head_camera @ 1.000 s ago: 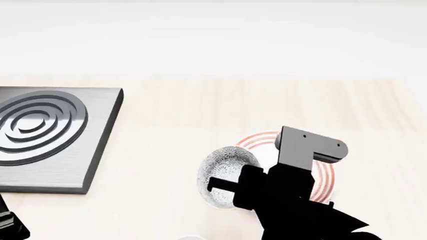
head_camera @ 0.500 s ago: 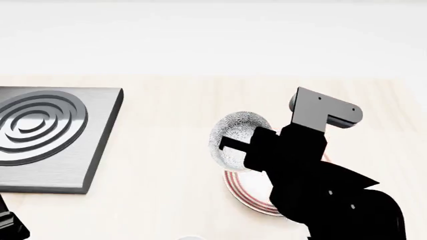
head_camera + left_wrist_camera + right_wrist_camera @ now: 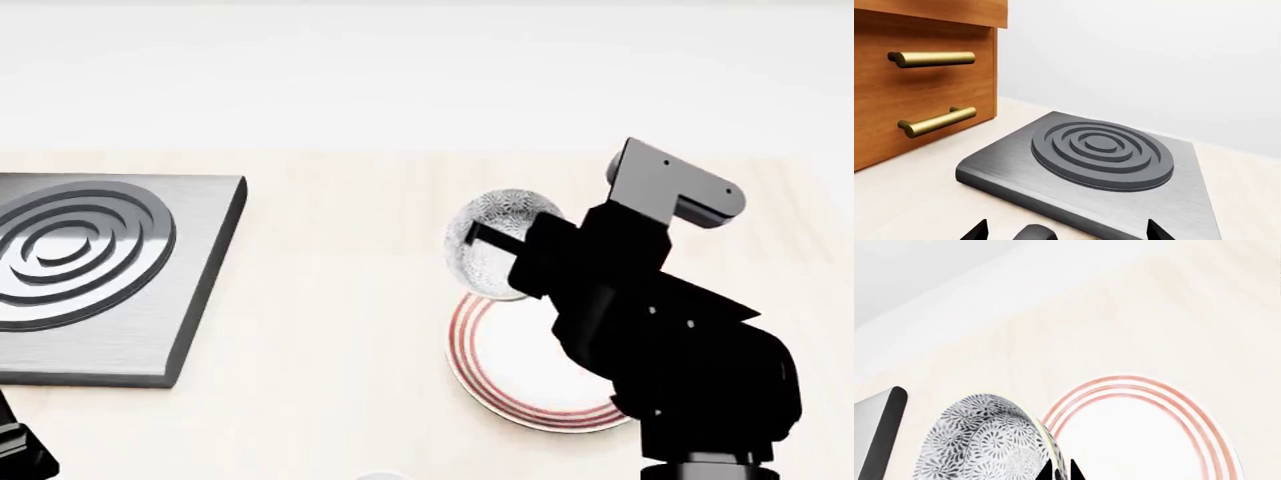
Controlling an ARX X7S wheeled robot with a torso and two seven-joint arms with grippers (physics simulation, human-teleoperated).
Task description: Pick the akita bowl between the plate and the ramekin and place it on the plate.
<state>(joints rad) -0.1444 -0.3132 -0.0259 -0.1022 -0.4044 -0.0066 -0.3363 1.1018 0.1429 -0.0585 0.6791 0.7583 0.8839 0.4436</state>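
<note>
The akita bowl (image 3: 497, 272), white with a fine grey-black pattern, hangs tilted in the air above the far edge of the plate (image 3: 527, 375). My right gripper (image 3: 483, 242) is shut on its rim. In the right wrist view the two fingertips (image 3: 1049, 471) pinch the bowl (image 3: 981, 440) wall, with the red-ringed plate (image 3: 1141, 440) lying flat below and beside it. My left gripper (image 3: 1066, 232) is open and holds nothing; it sits low at the near left (image 3: 20, 450). The ramekin's white rim just shows at the near edge of the head view.
A grey square burner slab (image 3: 94, 270) with raised concentric rings lies at the left of the light wooden counter. The left wrist view shows that slab (image 3: 1101, 155) and wooden drawers with brass handles (image 3: 931, 59) beside it. A white wall stands behind.
My right gripper has carried the bowl up and away from me, to the right. The plate, partly covered by the arm before, now shows below the bowl.
</note>
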